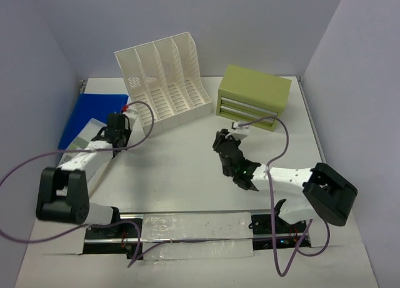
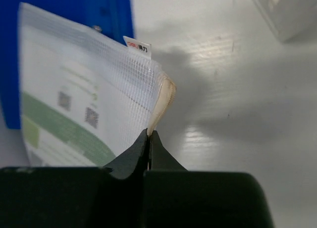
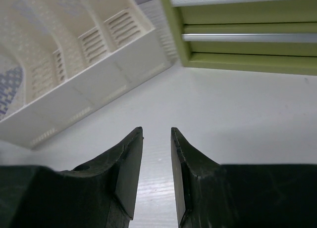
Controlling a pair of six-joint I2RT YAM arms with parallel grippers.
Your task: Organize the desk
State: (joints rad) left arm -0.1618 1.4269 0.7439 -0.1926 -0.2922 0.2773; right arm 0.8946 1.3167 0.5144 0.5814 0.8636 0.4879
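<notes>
My left gripper (image 2: 150,135) was clenched on the edge of a clear mesh pouch (image 2: 89,89), with the jaws pressed together on its cream-coloured seam. The pouch held printed sheets with a green band and small square codes. A little white tag stood at its upper corner. Behind it, toward 11 o'clock in my left wrist view, lay a blue folder (image 2: 111,15), and the pouch overlapped it.

From above, the desk (image 1: 181,169) filled the whole floor of the white-walled cell, spreading out from my two bases at its 6 o'clock edge. The folder and pouch lay out at 10 o'clock on it, and my left arm reached over them.

A white slotted file rack (image 1: 164,82) stood at 12 o'clock. An olive-green drawer box (image 1: 254,95) stood at about 1 o'clock, with its silver drawer pulls facing me. The two were near each other but apart, with bare tabletop between them.

My right gripper (image 3: 157,131) hung over the middle of the desk. Its jaws were parted by a narrow gap with nothing between them. They pointed at that strip of tabletop, with the rack at 10 o'clock and the drawer box at 1 o'clock in my right wrist view.
</notes>
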